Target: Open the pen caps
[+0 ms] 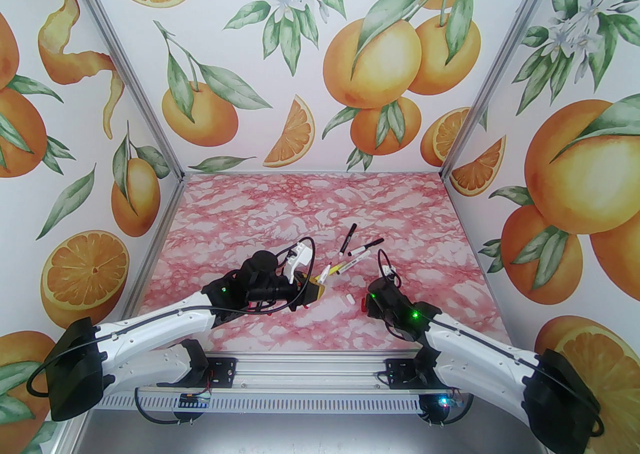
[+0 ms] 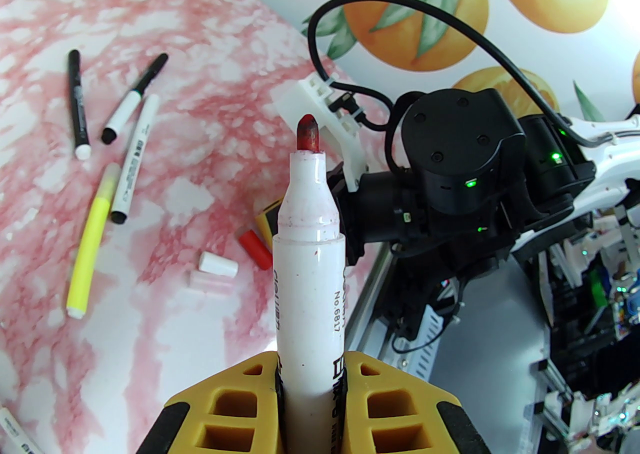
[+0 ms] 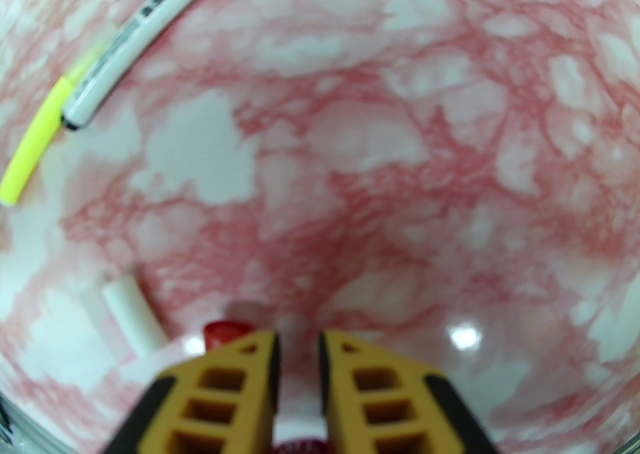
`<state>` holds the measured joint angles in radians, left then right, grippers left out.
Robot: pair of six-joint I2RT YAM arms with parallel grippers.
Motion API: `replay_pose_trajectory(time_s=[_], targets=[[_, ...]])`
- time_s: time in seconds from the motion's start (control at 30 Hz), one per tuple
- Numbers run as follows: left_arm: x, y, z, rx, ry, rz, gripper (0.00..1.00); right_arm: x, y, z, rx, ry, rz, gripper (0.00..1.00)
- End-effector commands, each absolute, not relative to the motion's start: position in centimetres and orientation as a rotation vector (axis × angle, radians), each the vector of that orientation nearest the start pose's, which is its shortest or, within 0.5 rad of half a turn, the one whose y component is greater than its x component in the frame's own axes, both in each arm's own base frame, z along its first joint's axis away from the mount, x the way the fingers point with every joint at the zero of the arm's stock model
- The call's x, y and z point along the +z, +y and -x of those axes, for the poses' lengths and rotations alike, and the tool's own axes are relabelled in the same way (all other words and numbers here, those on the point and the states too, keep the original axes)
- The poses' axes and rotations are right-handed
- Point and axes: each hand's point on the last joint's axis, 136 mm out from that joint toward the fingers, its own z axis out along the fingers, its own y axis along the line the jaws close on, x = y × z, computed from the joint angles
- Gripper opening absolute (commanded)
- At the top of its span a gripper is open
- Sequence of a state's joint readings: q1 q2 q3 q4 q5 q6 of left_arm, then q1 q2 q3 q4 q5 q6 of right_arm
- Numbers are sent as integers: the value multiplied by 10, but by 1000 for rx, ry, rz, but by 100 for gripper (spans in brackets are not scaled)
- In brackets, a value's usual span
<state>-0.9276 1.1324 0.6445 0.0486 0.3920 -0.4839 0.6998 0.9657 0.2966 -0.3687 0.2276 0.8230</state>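
My left gripper (image 2: 310, 359) is shut on a white-barrelled pen (image 2: 310, 262) that stands upright with its red tip (image 2: 306, 132) bare. Just past it a red cap (image 2: 252, 247) and a white cap (image 2: 218, 264) lie loose on the table. My right gripper (image 3: 298, 337) hovers low over the table, its jaws a narrow gap apart with nothing between the tips. The red cap (image 3: 227, 329) rests just outside its left finger, and the white cap (image 3: 132, 317) lies further left. From above, the left gripper (image 1: 316, 288) and right gripper (image 1: 369, 298) face each other.
Several capped pens lie beyond the caps: a black one (image 2: 77, 102), a black-and-white one (image 2: 135, 97), a white one (image 2: 135, 157) and a neon yellow one (image 2: 92, 247). The pink marble table (image 1: 250, 222) ends at walls left, right and behind. The right arm's wrist (image 2: 460, 152) is close to the held pen.
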Motion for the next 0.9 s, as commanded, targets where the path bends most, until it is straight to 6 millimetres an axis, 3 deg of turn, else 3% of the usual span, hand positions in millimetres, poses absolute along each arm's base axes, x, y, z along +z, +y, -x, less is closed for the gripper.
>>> replay_pose_trajectory(time_s=[0.0,0.23,0.47,0.73,0.87], targets=[[195,-332,-166,-1260,2071,-758,0,27,117,-205,269,2541,-255,26],[195,-331,-166,-1255,2073,-761,0,35,117,-206,255,2545,-243,32],[196,-333,-167,-1257,2070,-765,0,34,113,-188,294,2594,-273,33],[195,-334,-168,-1259,2075,-757,0,41,125,-178,421,2611,-251,34],[183,-319,-182,-1121,2143,-669,0,45,130,-177,457,2608,-227,34]])
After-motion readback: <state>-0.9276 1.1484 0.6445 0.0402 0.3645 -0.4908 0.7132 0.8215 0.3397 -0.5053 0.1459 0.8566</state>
